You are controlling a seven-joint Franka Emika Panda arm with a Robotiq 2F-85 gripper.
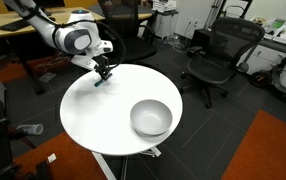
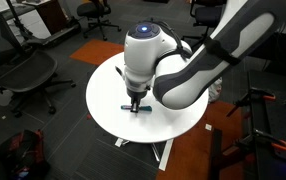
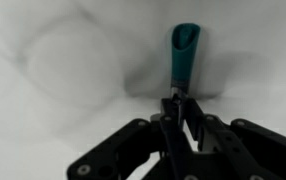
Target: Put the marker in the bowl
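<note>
The teal-blue marker (image 3: pixel 184 55) is pinched around its middle between my gripper's (image 3: pixel 179 100) closed fingers in the wrist view, its body pointing away over the white table. In an exterior view my gripper (image 1: pixel 104 73) is near the table's far left edge with the marker (image 1: pixel 99 81) at its tips. It also shows in an exterior view (image 2: pixel 135 104) with the marker (image 2: pixel 129 108) low over the table. The silvery bowl (image 1: pixel 151 117) stands empty on the table's near right part, well apart from the gripper. The arm hides the bowl in the exterior view from the opposite side.
The round white table (image 1: pixel 93 115) stands on a dark floor. Black office chairs (image 1: pixel 218 55) stand behind it; another chair (image 2: pixel 28 75) shows beside the table. Desks line the back wall. An orange carpet patch (image 1: pixel 273 150) lies at the right.
</note>
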